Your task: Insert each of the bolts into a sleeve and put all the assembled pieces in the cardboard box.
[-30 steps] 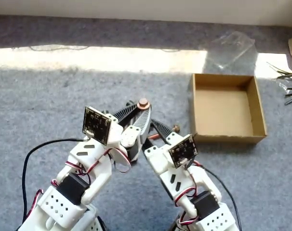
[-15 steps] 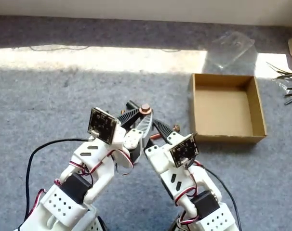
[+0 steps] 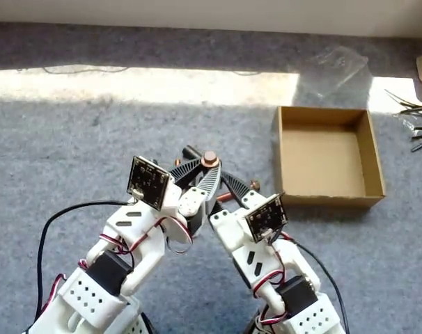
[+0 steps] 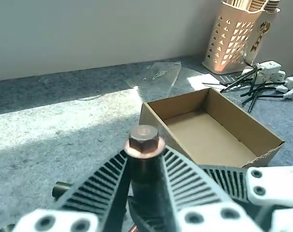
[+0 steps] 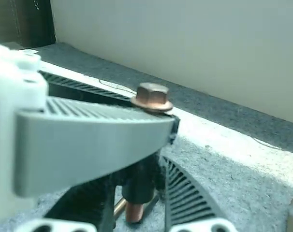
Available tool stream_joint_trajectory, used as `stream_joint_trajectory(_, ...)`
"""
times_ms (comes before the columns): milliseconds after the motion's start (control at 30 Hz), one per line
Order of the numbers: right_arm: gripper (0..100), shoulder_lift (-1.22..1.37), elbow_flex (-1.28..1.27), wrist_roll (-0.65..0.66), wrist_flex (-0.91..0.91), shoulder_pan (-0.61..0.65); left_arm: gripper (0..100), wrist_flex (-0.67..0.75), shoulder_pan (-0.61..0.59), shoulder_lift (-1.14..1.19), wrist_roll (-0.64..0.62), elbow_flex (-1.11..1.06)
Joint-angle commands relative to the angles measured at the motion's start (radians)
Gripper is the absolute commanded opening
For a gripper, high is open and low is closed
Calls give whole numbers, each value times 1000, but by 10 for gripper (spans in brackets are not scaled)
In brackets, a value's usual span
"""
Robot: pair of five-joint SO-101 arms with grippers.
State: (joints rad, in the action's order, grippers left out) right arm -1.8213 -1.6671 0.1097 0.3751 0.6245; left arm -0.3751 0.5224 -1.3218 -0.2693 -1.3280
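The left gripper's [image 3: 202,169] fingers are clamped on the sleeved bolt [image 4: 144,141], upright above the worktop's [image 3: 72,153] middle, beside the cardboard box [image 3: 329,200]. The right gripper [image 5: 140,171] grips it too. Rigid, light, slick metal, I'd guess; hold below the flange.

The bolt [image 3: 210,159] sits upright in the left gripper [image 3: 203,166], left of the cardboard box [image 3: 323,110].

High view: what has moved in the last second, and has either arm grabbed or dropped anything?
The left gripper shifted slightly toward the right arm and back toward the bases, carrying the bolt it grips. Nothing was taken or released. The right gripper and the empty cardboard box stayed put.
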Motion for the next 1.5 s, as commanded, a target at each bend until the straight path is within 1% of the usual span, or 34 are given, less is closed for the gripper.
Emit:
stream_joint_trajectory(0,4,-10,-120,11,-5,10,204,11,-13,7,-8,4)
stream_joint_trajectory(133,4,-10,-120,11,-5,10,282,12,-15,7,-8,5)
stream_joint_trajectory(267,4,-10,-120,11,-4,10,288,14,-28,7,-8,13)
stream_joint_trajectory(533,4,-10,-122,15,-4,10,288,31,-262,5,3,117)
stream_joint_trajectory(600,4,-10,-124,17,-2,10,287,31,-285,5,78,130)
stream_joint_trajectory(700,4,-10,-124,17,-1,-7,284,31,-295,5,242,130)
stream_joint_trajectory(767,4,-10,-122,17,-1,-42,236,31,-297,5,319,130)
stream_joint_trajectory(833,4,-10,-120,17,-5,-85,154,31,-297,-12,361,128)
stream_joint_trajectory(900,4,-10,-120,17,-5,-116,69,29,-297,-56,373,125)
stream_joint_trajectory(967,4,-10,-120,17,-5,-139,2,-5,-328,-116,371,127)
stream_joint_trajectory(1067,4,-10,-120,17,-4,-156,27,-75,-390,-225,371,125)
stream_joint_trajectory(1233,4,-10,-120,17,1,-157,6,-212,-507,-394,370,113)
stream_joint_trajectory(1367,4,-8,-85,17,94,-157,5,-244,-539,-509,370,51)
stream_joint_trajectory(1467,4,-8,10,17,194,-173,5,-244,-559,-510,370,15)
